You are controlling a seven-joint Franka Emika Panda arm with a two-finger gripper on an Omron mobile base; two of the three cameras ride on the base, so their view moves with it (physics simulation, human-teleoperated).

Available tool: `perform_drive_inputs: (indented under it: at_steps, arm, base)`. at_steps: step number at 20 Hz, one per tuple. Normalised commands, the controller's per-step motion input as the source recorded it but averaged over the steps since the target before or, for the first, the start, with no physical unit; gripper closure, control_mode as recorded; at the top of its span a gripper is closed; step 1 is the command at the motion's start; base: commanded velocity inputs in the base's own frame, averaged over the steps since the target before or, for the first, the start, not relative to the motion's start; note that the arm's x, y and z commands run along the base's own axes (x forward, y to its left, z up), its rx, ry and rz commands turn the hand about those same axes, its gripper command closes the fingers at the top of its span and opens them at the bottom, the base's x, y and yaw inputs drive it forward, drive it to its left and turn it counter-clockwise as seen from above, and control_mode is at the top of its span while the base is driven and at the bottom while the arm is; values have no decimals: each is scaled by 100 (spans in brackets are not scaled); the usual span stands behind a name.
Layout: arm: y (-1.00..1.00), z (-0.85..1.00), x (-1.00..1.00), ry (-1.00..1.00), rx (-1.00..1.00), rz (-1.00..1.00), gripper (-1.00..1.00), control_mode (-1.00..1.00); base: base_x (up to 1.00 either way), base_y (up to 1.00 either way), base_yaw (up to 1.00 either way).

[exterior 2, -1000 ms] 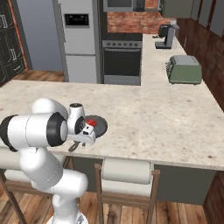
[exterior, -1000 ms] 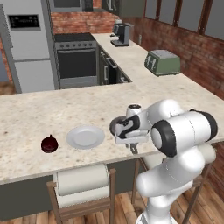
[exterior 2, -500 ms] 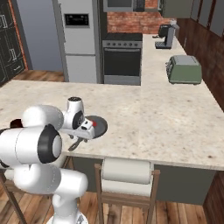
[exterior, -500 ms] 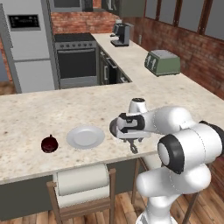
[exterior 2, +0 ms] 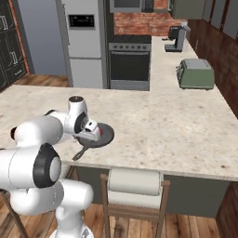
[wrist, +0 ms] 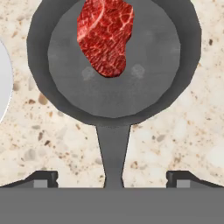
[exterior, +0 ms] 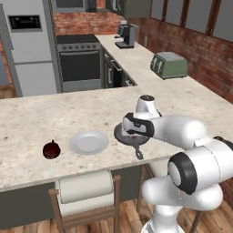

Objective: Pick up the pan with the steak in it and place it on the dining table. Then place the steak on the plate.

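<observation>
The dark pan (wrist: 144, 65) rests on the speckled dining table (wrist: 175, 131), its short handle (wrist: 113, 148) pointing at the hand camera. The red marbled steak (wrist: 105, 37) lies in the pan's far half. My gripper (wrist: 113, 180) hangs over the end of the handle, open, its fingertips (wrist: 43, 178) wide on either side and touching nothing. From the base cameras the hand covers most of the pan (exterior: 119, 135) (exterior 2: 107, 135). The pale plate (exterior: 89, 142) lies just left of the pan, and its rim (wrist: 3, 83) shows at the hand view's left edge.
A dark red ball-like thing (exterior: 52, 149) sits left of the plate. Two stools (exterior: 86, 191) (exterior 2: 134, 183) stand against the table's near edge. A green toaster (exterior 2: 196, 73) sits on the far counter, with the stove (exterior: 80, 61) and fridge (exterior 2: 83, 42) behind.
The gripper has moved and is open above the pan's handle. The pan stays on the table beside the plate. The arm's elbow has swung outward.
</observation>
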Motion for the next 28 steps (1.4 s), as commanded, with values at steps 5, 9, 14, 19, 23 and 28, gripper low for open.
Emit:
perform_drive_inputs:
  at_steps: [5,9,14,19,23,28]
  arm:
    - [0,6,68,-1,0,-2,-100,-100]
    - [-4,0,68,0,0,0,-100,-100]
    - [-4,-4,43,0,0,1,-100,-100]
    - [0,0,0,0,0,0,-100,-100]
    - [0,-13,2,0,0,0,-100,-100]
    - [0,-19,7,0,0,0,-100,-100]
  base:
    - [0,0,0]
    - [0,0,0]
    - [0,0,0]
    - [0,0,0]
    - [0,0,0]
    - [0,0,0]
